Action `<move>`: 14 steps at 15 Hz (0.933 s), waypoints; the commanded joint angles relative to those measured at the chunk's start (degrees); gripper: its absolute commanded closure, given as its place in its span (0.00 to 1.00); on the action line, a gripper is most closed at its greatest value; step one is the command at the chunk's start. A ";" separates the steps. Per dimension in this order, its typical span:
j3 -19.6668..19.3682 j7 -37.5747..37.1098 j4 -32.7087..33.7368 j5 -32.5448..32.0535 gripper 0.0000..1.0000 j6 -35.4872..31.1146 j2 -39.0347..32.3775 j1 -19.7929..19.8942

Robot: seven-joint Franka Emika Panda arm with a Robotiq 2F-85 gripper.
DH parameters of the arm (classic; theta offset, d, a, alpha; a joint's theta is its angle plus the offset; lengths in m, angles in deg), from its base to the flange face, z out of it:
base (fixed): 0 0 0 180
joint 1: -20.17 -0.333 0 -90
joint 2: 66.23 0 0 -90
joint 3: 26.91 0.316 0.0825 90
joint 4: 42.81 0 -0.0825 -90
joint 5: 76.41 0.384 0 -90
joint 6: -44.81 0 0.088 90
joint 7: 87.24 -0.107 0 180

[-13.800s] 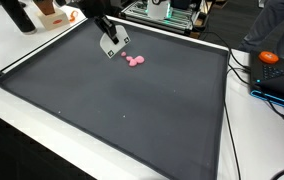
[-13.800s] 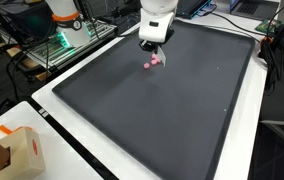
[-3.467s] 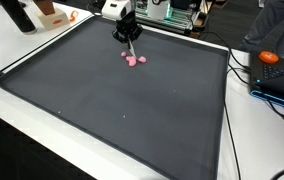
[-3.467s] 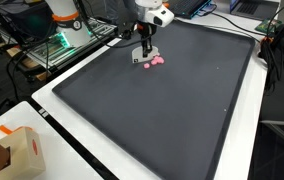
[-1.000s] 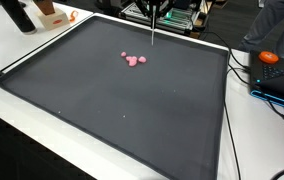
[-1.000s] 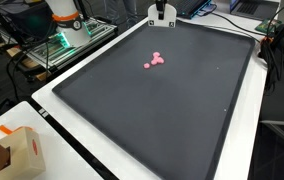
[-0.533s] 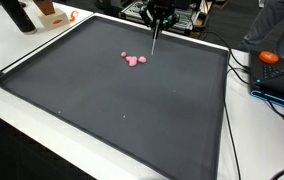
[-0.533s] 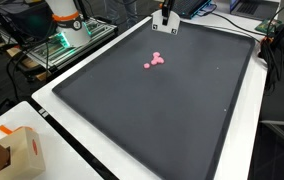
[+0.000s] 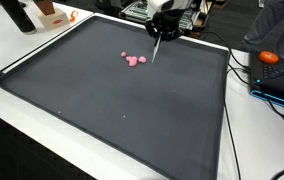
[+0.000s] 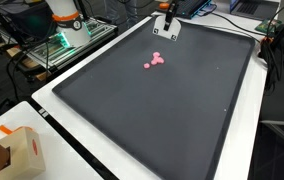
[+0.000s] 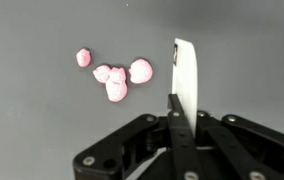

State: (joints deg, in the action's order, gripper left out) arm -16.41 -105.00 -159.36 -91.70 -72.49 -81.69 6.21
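Note:
A small cluster of pink lumps (image 9: pixel 134 60) lies on the black mat (image 9: pixel 122 110) near its far edge; it shows in both exterior views (image 10: pixel 154 62) and in the wrist view (image 11: pixel 117 78). My gripper (image 9: pixel 161 27) hangs above the mat just beyond and to the side of the lumps, apart from them. It is shut on a broad flat white plate (image 11: pixel 185 72) that sticks out past the fingertips (image 11: pixel 181 105) and points down at the mat. The plate also shows in an exterior view (image 10: pixel 168 30).
The mat (image 10: pixel 172 110) lies on a white table. An orange object (image 9: pixel 269 58) and cables sit beside the mat. A cardboard box (image 10: pixel 12 150) stands at a table corner. An equipment rack (image 10: pixel 67 35) stands beyond the mat's edge.
The gripper, which was above the pink lumps a few seconds ago, moved away to the far edge. The lumps have not moved.

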 commanded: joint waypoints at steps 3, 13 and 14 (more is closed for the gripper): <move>-1.33 -2.16 5.24 -4.01 0.99 5.45 -5.01 -3.08; -2.64 -2.07 10.72 -7.43 0.99 11.16 -10.97 -5.44; -2.80 -2.04 11.28 -7.53 0.99 11.84 -11.51 -5.64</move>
State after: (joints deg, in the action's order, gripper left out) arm -18.04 -106.25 -150.57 -97.54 -63.56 -91.05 2.24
